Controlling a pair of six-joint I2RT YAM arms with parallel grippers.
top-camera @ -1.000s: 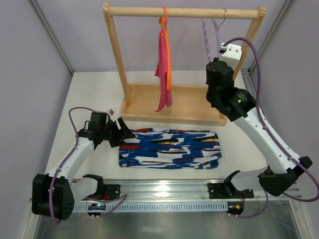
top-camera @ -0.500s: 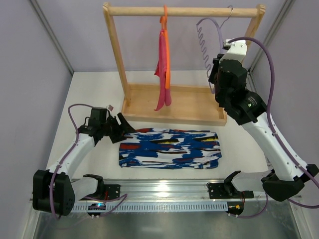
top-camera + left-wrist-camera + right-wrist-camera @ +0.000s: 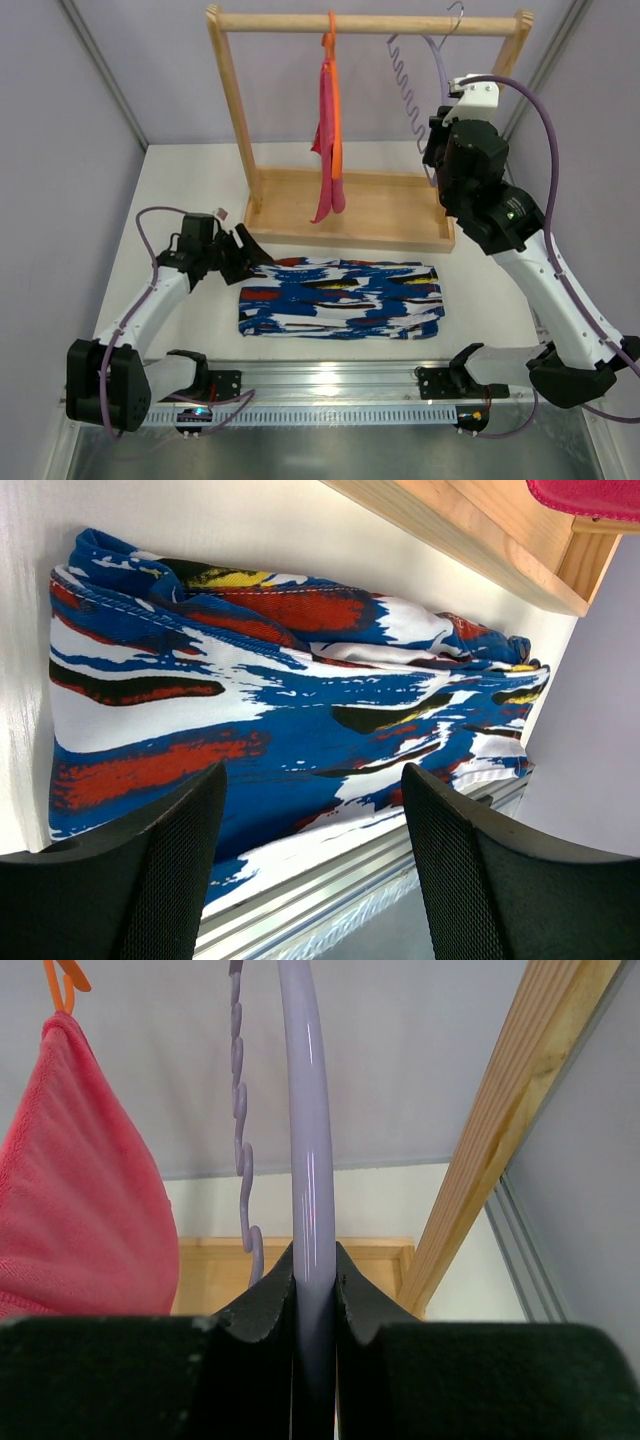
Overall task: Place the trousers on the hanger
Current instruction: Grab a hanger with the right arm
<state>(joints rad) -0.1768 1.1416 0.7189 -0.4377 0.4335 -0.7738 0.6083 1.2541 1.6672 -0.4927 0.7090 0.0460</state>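
Observation:
The trousers [image 3: 340,299], folded, with a blue, white, red and black print, lie flat on the table in front of the rack; they fill the left wrist view [image 3: 280,710]. My left gripper [image 3: 248,260] is open and empty above their back left corner. The pale lilac hanger [image 3: 405,80] with a wavy bar has its silver hook [image 3: 456,12] at the rail's top. My right gripper [image 3: 437,150] is shut on the hanger's smooth arm [image 3: 310,1160], the jaws pinched on both sides of it.
A wooden rack [image 3: 370,22] with a base tray [image 3: 380,205] stands at the back of the table. An orange hanger with pink cloth [image 3: 328,130] hangs on its rail left of the lilac one. A metal rail [image 3: 320,385] runs along the near edge.
My right arm has lifted the lilac hanger up, its hook rising at the rail. My left gripper has shifted slightly toward the trousers' edge.

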